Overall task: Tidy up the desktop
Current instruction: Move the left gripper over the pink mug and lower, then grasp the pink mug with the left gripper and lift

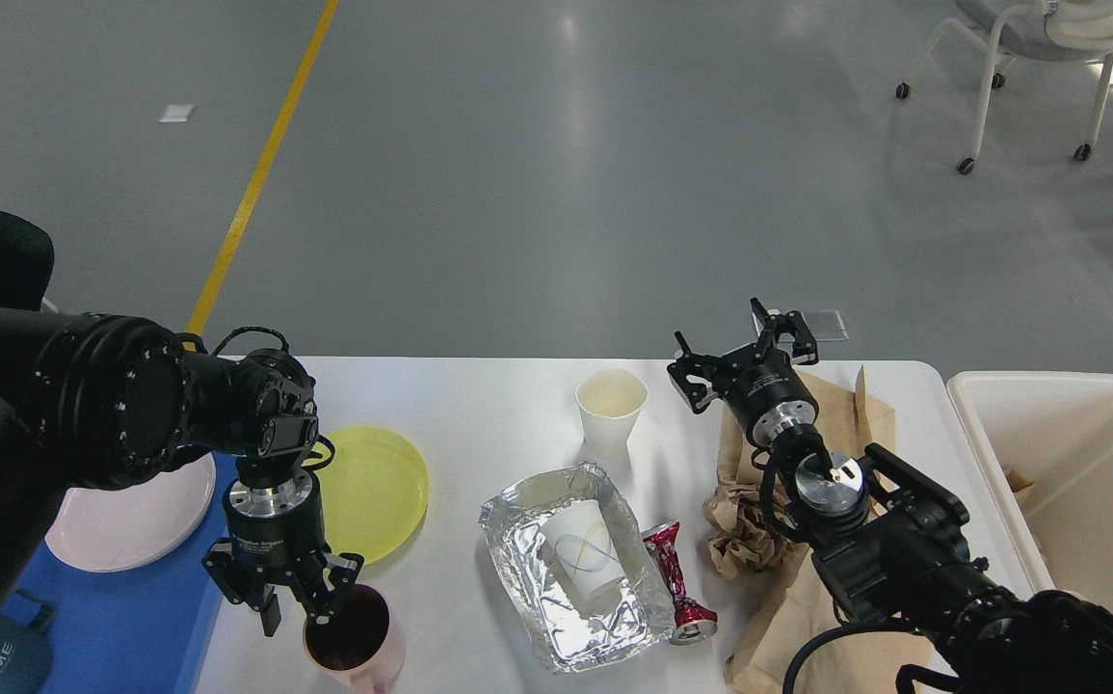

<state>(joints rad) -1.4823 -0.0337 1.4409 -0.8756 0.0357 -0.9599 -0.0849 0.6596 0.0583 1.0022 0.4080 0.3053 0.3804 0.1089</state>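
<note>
While much still sits out, the tidying looks roughly midway.
Head view, desktop (498, 405): white top filling the lower middle, between the blue tray (132, 627) on the left and the cream bin (1076, 463) on the right.
Left gripper (298, 607): pointing down at the pink mug (356, 644); fingers narrowed about the mug's near rim, one seemingly inside it; whether they pinch it I cannot tell.
Right gripper (744, 357): raised over the brown paper (807, 578), fingers spread, holding nothing.
Done: white plate (132, 520) lies on the tray.
Left: yellow plate (373, 492), paper cup (610, 405), foil dish (575, 569) with a cup inside, crushed red can (676, 583), and the paper.
</note>
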